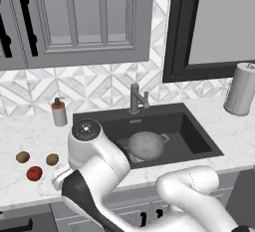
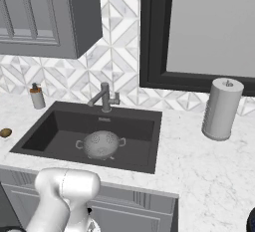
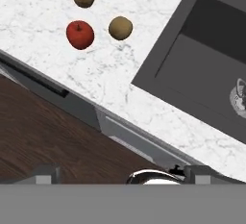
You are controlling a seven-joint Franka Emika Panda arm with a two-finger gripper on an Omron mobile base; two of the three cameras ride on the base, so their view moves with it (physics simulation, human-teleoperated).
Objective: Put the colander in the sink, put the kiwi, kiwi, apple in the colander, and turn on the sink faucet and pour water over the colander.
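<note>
The robot's two-finger gripper point(image 3: 120, 176) is wide open and holds nothing, looking down at the fruit so it can pick one. The round red apple point(image 3: 79, 34) and two brown oval kiwis point(image 3: 120, 28) lie close together on the white marble counter point(image 3: 110, 69). The silver holey colander point(image 1: 146, 144) already sits in the dark grey sink point(image 1: 191, 135), ready for them.
</note>
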